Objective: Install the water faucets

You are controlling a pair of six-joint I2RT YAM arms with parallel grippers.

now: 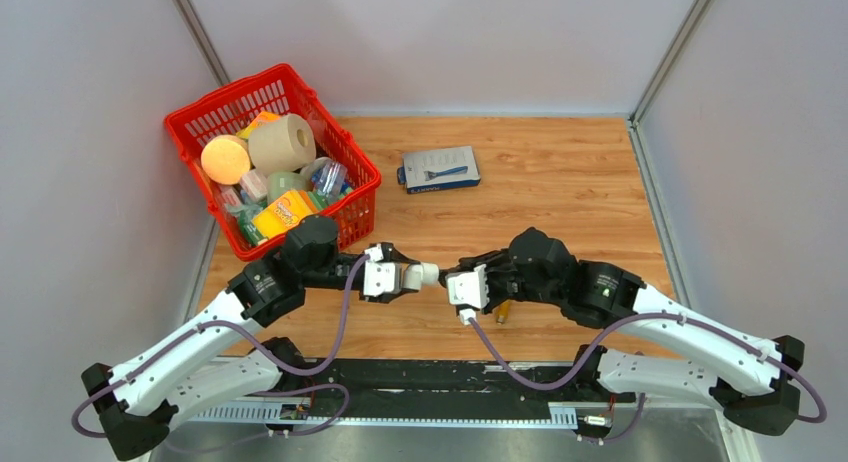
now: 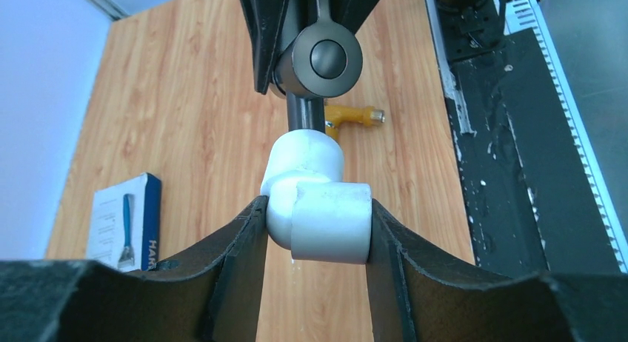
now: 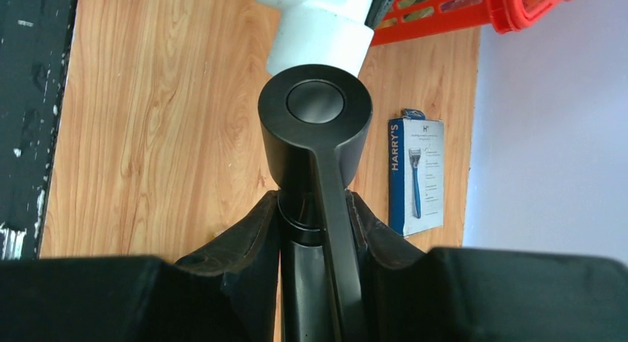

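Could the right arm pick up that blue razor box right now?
Probably not yet. The right gripper is shut on the dark faucet, whose end meets the white elbow held by the left gripper. The table toward the razor box looks bare, so only that full grip hinders it.

Bare table (image 1: 570, 172) open at far right, between razor box (image 1: 440, 169) and right wall (image 1: 760, 132). Red basket (image 1: 352, 204) fills the far-left corner, its near wall just behind the left arm (image 1: 255, 282). Small yellow fitting (image 1: 502, 310) lies on the wood under the right gripper (image 1: 452, 282).
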